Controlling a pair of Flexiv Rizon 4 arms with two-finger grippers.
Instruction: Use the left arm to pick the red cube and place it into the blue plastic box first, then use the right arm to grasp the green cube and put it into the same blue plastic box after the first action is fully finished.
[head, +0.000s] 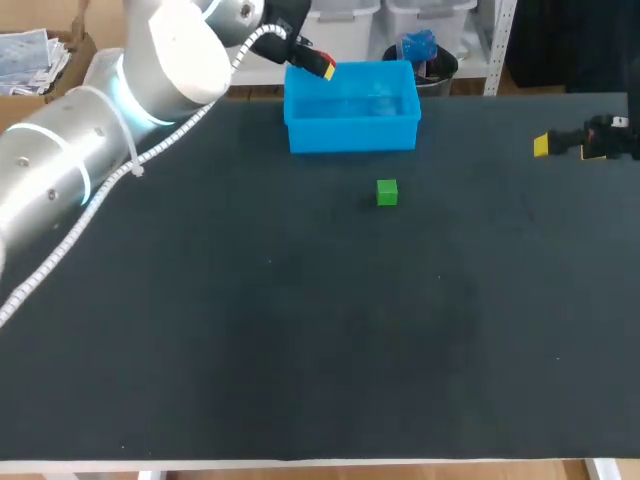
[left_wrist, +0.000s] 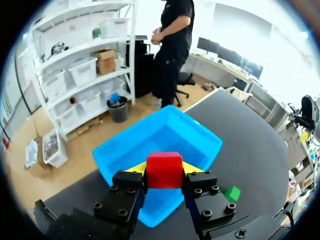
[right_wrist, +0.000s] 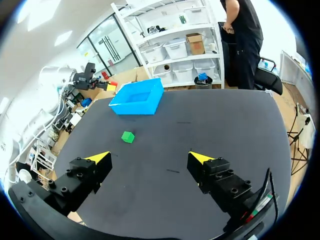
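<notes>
Red cube (left_wrist: 164, 170) sits pinched in the left tool (left_wrist: 164, 169) over the blue plastic box (left_wrist: 160, 132) edge, seemingly ready to drop; right tool (right_wrist: 150, 158) hangs wide, green cube (right_wrist: 128, 136) awaiting its turn.

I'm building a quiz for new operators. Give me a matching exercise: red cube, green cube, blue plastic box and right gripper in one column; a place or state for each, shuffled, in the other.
1. small red cube
2. small green cube
3. blue plastic box
4. right gripper

A. open, holding nothing
B. alone on the dark table, before the box
C. clamped in the left gripper
D. at the table's far edge

Pairs: 1-C, 2-B, 3-D, 4-A.
</notes>
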